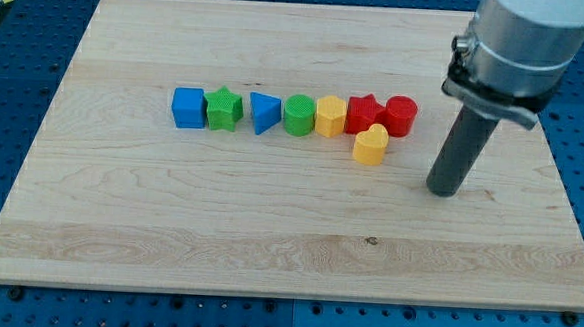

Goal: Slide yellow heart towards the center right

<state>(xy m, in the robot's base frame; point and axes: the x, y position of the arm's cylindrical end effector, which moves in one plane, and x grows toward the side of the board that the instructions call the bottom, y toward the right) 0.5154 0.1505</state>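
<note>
My tip (444, 189) is resting on the wooden board (168, 237) as a bare rod end, touching no block and standing to the right of the yellow heart (370, 145), a little nearer the view's bottom. The heart is sitting just below a row of blocks: blue cube (188, 108), green star (223, 109), blue triangle (264, 113), green cylinder (299, 115), yellow hexagon (330, 116), red star (364, 113) and red cylinder (401, 116). It is lying touching or nearly touching the yellow hexagon and red star. The trouble, as I am judging it, is that my tip is standing on the wrong side: pushing from here would be sending the heart leftwards. Circling round on the far side would be risking a knock to the red cylinder or red star, and an off-centre push could be spinning the heart away.
</note>
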